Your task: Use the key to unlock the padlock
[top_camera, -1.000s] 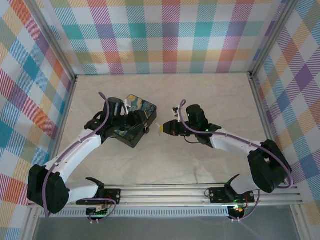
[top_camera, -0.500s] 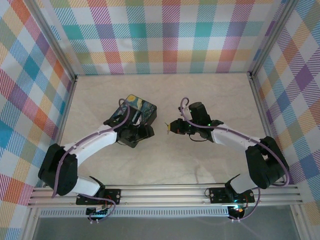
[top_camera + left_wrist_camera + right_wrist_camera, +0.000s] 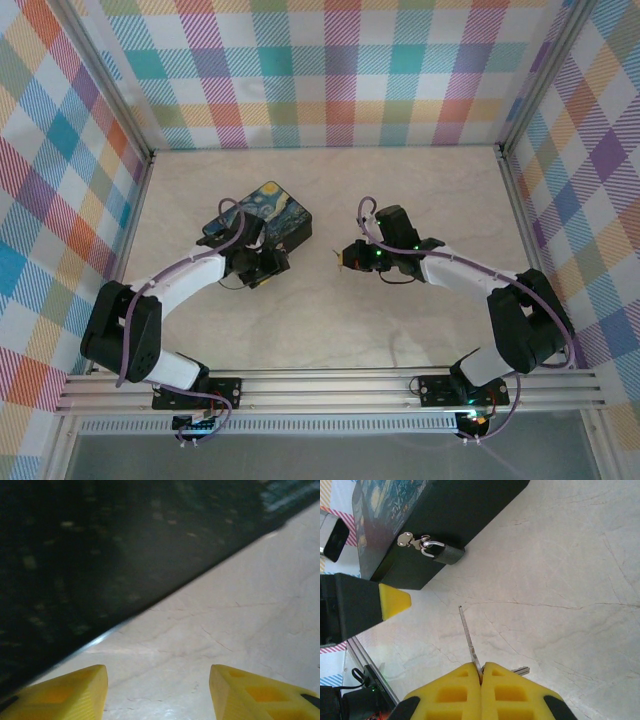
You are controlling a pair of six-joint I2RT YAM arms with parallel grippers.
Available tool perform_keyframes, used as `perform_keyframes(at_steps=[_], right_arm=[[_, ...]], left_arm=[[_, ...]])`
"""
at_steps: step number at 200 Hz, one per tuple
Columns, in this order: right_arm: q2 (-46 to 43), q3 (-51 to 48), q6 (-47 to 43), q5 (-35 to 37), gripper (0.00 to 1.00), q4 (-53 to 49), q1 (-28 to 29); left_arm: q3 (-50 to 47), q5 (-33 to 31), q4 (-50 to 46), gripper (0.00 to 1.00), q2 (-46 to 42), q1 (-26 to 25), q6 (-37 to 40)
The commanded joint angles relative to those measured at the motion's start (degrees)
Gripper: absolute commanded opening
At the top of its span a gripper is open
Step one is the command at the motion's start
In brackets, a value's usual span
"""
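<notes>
Because the padlock [image 3: 447,555] is tiny, light and hangs loose by its thin shackle [image 3: 427,547] from the hasp [image 3: 409,541] on the side of the box [image 3: 470,510], left of the middle of the table [image 3: 330,330], I judge it will swing away from any push unless its hard dark body is pinched by the flat sides, keyhole end left free. The left gripper [image 3: 157,690], jaws wide and empty, is just beside the box's dark wall, while the right gripper [image 3: 481,669] has its jaws closed on the key [image 3: 469,640], a thin, stiff, slick blade that may twist between the soft pads [image 3: 450,695].
</notes>
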Motion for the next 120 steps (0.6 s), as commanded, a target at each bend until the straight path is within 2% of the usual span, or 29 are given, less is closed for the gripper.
perform_keyframes(at_steps=[1, 30, 67, 97, 120], right_arm=[[0.2, 1.7, -1.1, 0.2, 0.00, -0.7, 0.1], [0.5, 1.6, -1.0, 0.3, 0.00, -0.7, 0.2], [0.8, 1.8, -0.5, 2.0, 0.00, -1.1, -0.2], [0.8, 2.7, -0.9, 3.3, 0.00, -3.0, -1.7], [-0.5, 2.4, -1.0, 4.4, 0.00, -4.9, -3.3]], left_arm=[[-0.5, -0.6, -2.0, 0.56, -1.9, 3.0, 2.8], [0.6, 3.6, -2.4, 0.55, -4.6, 3.8, 3.6], [4.2, 4.1, -2.2, 0.56, -8.0, -3.6, -0.7], [6.0, 2.1, 0.5, 0.56, -2.2, -11.9, -2.3], [5.7, 2.4, 3.2, 0.56, 4.8, -13.5, -2.1]])
